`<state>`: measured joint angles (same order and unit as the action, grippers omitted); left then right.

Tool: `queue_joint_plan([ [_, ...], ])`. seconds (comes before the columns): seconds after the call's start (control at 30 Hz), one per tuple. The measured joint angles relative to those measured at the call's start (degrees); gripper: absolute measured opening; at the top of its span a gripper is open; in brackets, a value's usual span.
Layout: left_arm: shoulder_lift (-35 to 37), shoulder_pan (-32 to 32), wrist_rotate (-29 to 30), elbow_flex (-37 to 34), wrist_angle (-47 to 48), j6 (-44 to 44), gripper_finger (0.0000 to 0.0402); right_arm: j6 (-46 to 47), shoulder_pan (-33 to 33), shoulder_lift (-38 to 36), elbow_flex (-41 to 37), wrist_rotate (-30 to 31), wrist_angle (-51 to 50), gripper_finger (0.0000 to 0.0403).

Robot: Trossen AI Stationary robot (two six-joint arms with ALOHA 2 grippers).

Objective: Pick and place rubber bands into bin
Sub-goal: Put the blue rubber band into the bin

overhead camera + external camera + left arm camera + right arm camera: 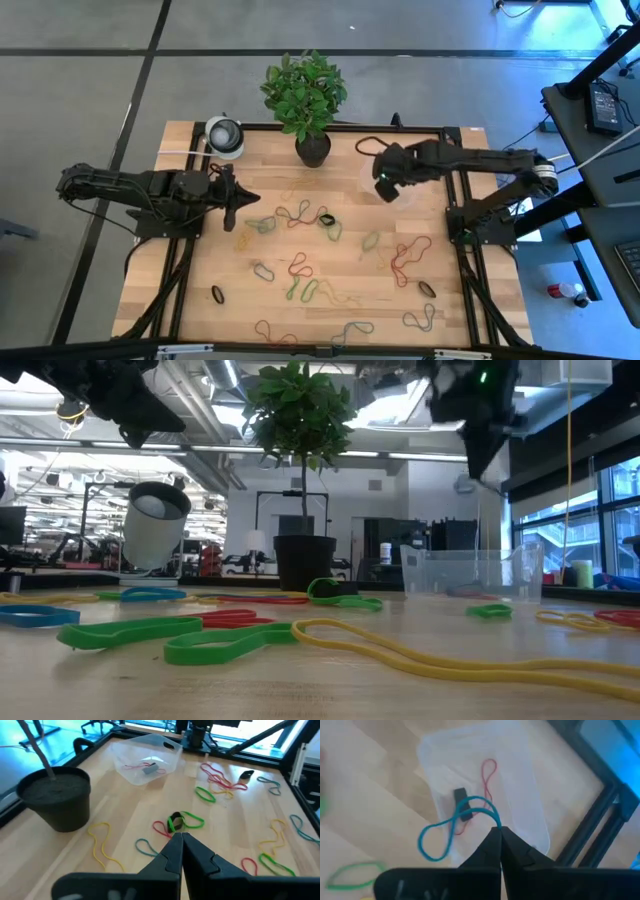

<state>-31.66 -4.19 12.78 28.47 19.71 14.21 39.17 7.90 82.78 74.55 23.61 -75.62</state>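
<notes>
Many rubber bands (300,215) in red, green, yellow, black and teal lie flat and scattered over the wooden table (200,300); they also show in the low view (200,640) and in the left wrist view (187,820). The clear bin (402,190) (470,575) (147,757) stands near the table's far right corner, with a red band and a dark band (462,805) inside. My right gripper (385,185) (499,832) hangs above the bin (525,780), shut on a teal band (455,827). My left gripper (240,200) (181,837) is shut and holds nothing, above the bands left of centre. My right gripper pinches the teal rubber band at one end of its loop (492,817) between the two fingertips, coming from above. The band is lifted clear and hangs slack below the fingers in a twisted figure-eight over the bin's edge.
A black plant pot (312,148) (55,800) with a leafy plant stands at the far edge, left of the bin. A round white-and-grey object (225,135) (155,525) sits at the far left. A dark frame (460,200) borders the table.
</notes>
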Motion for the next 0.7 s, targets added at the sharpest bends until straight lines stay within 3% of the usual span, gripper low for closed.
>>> queue_joint_plan([
  [0.17, 0.0, 0.0, 0.23, 0.0, -0.62, 0.01, 0.0001, -6.71, 7.26, 0.0, -8.79, -5.67, 11.86, 0.0],
  [0.4, 0.0, 0.0, 0.23, 0.0, -0.72, 0.01, 0.0001, -7.88, 13.9, 0.01, -20.81, -9.53, 26.37, 0.0007],
  [0.7, 0.0, 0.0, 1.28, 0.0, -0.7, 0.01, 0.0001, -6.72, 14.97, 0.01, -23.24, -10.25, 26.86, 0.0066],
])
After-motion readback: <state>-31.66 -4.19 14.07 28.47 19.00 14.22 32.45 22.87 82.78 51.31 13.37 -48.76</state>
